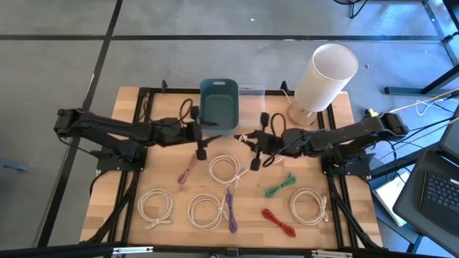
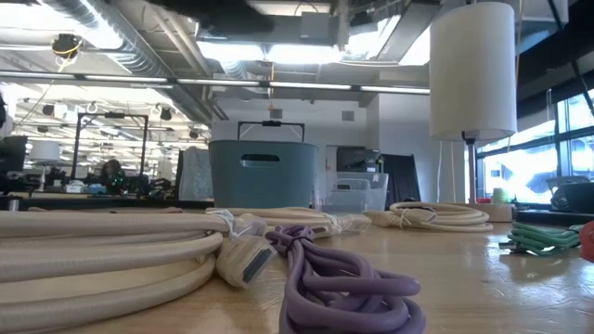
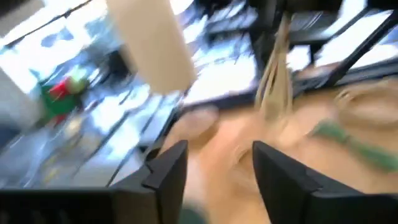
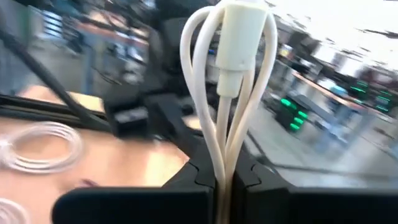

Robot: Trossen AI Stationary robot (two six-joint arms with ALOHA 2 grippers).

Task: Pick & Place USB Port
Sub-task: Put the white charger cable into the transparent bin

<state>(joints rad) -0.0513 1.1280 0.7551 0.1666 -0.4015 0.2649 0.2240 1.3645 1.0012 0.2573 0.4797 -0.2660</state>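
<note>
Two dark robot arms meet near the centre of a pale wooden table [image 1: 161, 183], seen from above. At the right, the right gripper [image 4: 225, 177] is clenched on a cream looped USB cable [image 4: 227, 74], whose strands run up between the pinched fingers to a cream plug held upright above them; in the overhead view this cable sits just off the gripper at about 9 o'clock from it, raised near the table's middle. The left gripper [image 3: 217, 168] hangs released, fingers apart with nothing between them, beside a slate-blue plastic bin [image 1: 219, 104] that stands at 12 o'clock on the table. A tall white cylindrical lamp [image 1: 324, 76] on a round wooden base stands at 2 o'clock. Coils of cream cable [image 1: 155, 206] lie toward 6 o'clock, with a purple bundled cable [image 1: 231, 208] between them, a pink cable [image 1: 188, 170] at 9 o'clock of centre, a green cable [image 1: 280, 186] and a red cable [image 1: 278, 221] toward 5 o'clock.
</note>
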